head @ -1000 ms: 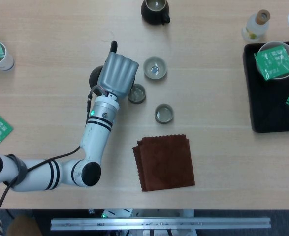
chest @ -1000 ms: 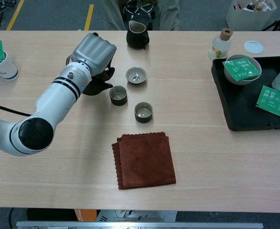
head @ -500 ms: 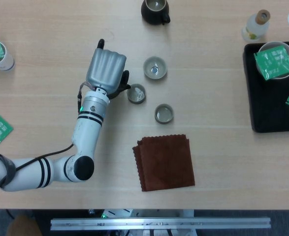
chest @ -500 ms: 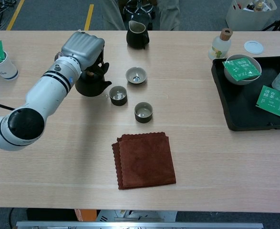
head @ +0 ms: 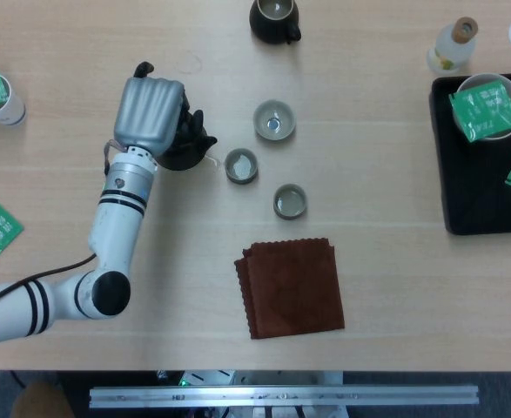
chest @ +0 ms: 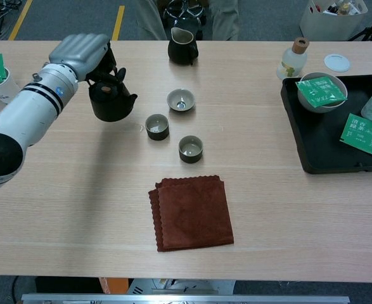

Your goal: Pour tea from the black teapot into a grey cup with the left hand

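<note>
Nearest the front edge of the worktop [chest: 59, 240], a folded brown cloth [chest: 192, 213] is lying flat, roughly midway along that edge. Just beyond it three small cups are sitting apart from one another in a loose cluster: a grey cup [chest: 190, 149] closest to the cloth, a second grey cup [chest: 156, 126] a little further back and to the left, and a wider pale cup [chest: 180, 100] behind both.

To the left of the cups, the left hand [chest: 84, 53] is gripping the black teapot [chest: 110, 101] from above, fingers wrapped around its handle, with the pot hanging below the hand and its spout pointing toward the cups. In the head view the left hand [head: 150, 114] is covering most of the black teapot [head: 185, 148], which is showing just beside the second grey cup [head: 241, 165] without touching it. The right hand is not showing in either view.

Along the right edge a black tray [chest: 312, 166] is carrying a bowl with a green packet [chest: 320, 90] on it and another green packet lying on the tray floor. Near the far edge, a dark pitcher [chest: 183, 47] is standing upright behind the cups, and a small corked bottle [chest: 291, 58] is standing just beyond the tray's far left corner. At the far left corner a paper cup [chest: 4, 88] is holding a green packet.
</note>
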Controlling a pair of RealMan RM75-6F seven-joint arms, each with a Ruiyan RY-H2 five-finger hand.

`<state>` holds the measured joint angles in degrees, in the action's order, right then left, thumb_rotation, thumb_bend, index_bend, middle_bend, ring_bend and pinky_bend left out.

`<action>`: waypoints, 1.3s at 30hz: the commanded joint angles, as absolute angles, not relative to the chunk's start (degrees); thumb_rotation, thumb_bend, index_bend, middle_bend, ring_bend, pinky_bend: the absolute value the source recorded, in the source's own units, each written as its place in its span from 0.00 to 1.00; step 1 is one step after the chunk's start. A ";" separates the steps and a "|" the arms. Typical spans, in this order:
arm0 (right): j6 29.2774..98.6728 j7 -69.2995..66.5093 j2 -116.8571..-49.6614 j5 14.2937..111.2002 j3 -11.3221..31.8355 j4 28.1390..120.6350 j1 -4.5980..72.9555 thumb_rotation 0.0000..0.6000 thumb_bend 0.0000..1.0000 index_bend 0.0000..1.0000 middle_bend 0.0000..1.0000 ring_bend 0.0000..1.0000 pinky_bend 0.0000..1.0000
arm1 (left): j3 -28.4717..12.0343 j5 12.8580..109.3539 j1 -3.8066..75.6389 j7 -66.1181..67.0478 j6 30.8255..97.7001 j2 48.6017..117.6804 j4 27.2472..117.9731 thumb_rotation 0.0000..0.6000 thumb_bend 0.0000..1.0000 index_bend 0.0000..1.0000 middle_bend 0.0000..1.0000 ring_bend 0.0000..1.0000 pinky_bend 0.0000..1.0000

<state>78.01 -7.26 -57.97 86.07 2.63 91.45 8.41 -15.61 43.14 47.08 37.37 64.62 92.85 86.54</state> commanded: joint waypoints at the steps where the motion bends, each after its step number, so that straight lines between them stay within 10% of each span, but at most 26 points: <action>1: 77.84 -7.05 -58.03 86.01 2.64 91.46 8.51 1.00 0.07 0.22 0.31 0.18 0.23 | -14.37 46.00 44.88 34.25 64.92 90.43 87.46 0.65 0.46 1.00 1.00 0.94 0.20; 39: 76.57 -4.58 -58.51 85.49 2.60 92.97 9.49 1.00 0.07 0.22 0.31 0.18 0.23 | -4.96 61.96 33.23 18.28 64.21 92.87 74.18 0.58 0.46 0.95 1.00 0.90 0.20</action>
<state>76.58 -4.57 -58.51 85.49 2.60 92.98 9.49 -4.99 61.69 33.47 18.62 64.44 92.54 74.62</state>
